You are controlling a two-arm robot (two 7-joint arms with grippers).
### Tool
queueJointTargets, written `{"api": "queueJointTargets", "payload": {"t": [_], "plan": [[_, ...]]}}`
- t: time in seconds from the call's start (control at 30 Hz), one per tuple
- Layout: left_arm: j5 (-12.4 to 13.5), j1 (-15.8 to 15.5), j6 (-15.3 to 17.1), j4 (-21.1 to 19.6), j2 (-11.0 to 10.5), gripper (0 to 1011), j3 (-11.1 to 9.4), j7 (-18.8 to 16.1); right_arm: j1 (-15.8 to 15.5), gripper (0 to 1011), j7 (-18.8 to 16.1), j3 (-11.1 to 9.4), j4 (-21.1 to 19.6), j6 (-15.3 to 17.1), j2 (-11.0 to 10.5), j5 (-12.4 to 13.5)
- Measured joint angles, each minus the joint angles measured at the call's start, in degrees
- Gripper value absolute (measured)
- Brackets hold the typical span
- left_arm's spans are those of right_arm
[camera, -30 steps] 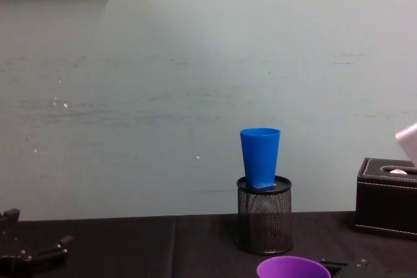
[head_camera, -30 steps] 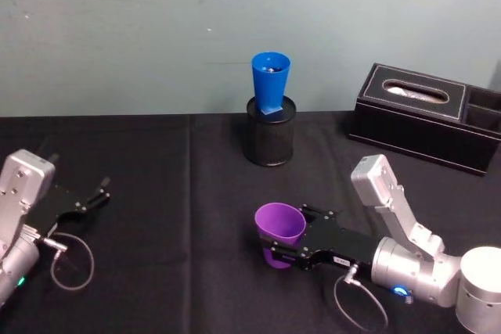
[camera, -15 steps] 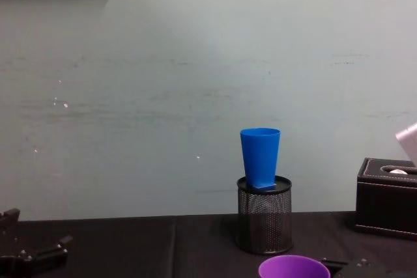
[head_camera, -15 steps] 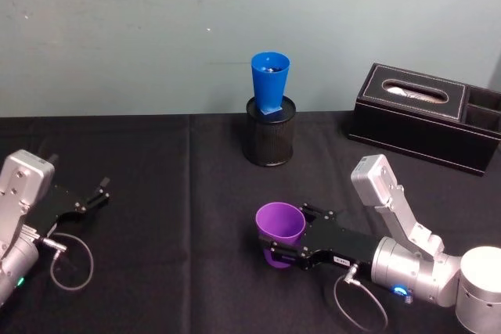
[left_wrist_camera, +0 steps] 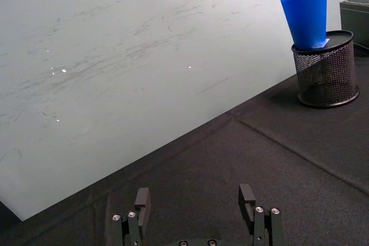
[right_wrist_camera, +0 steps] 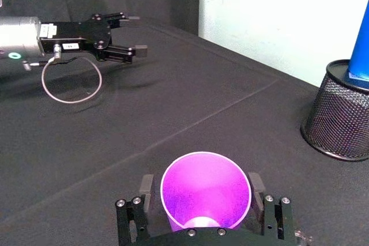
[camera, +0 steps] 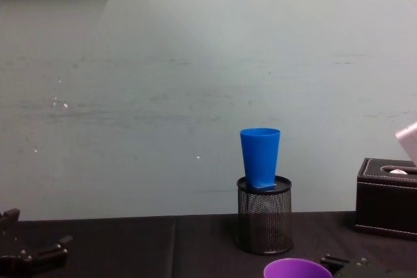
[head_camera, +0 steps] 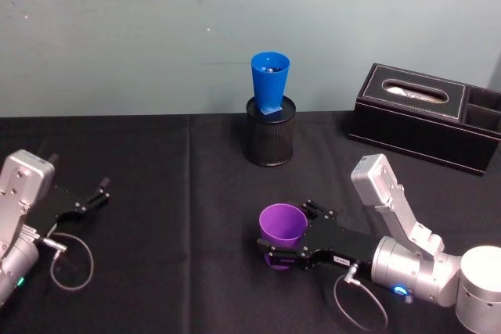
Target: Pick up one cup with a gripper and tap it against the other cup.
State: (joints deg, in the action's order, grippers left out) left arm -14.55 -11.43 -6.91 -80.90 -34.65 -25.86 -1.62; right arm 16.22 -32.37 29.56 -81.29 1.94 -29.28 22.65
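**Black tabletop, pale wall: right gripper open around purple cup, blue cup untouched**

Black cloth table against a scuffed pale green-grey wall.

Left gripper: resting low at the table's left side, fingers spread apart, nothing between them. Grey cable loop just behind it. Left wrist view shows bare cloth between its fingertips, with the blue cup well ahead of it and off to its right.

Blue cup: well ahead of both grippers near the wall, standing mouth up on top of an upturned black mesh pen holder, leaning slightly. Bottom part is in view on top of the holder. Nothing is touching it.

Purple cup: upright, mouth up, sitting between the right gripper's fingers. Well apart from the blue cup, which is ahead of it and a little to its left. In the chest view just its rim peeks over the bottom edge.

Right gripper: reaches in from the right on a silver arm, fingers open on either side of the purple cup's lower body. Right wrist view confirms one finger on each side of the cup.

Black tissue box: beyond the right arm, by the wall.
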Motion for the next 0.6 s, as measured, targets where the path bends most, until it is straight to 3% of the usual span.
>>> {"api": "queueJointTargets", "payload": {"t": [0.23, 0.6], "plan": [[0.0, 0.0, 0.0, 0.0, 0.0, 1000, 0.0, 0.0, -0.5, 1002, -0.3, -0.7, -1.1, -1.0, -0.1, 0.4], [0.0, 0.0, 0.0, 0.0, 0.0, 1000, 0.0, 0.0, -3.7, 1002, -0.6, -5.6, -4.2, -6.3, 0.8, 5.9]]}}
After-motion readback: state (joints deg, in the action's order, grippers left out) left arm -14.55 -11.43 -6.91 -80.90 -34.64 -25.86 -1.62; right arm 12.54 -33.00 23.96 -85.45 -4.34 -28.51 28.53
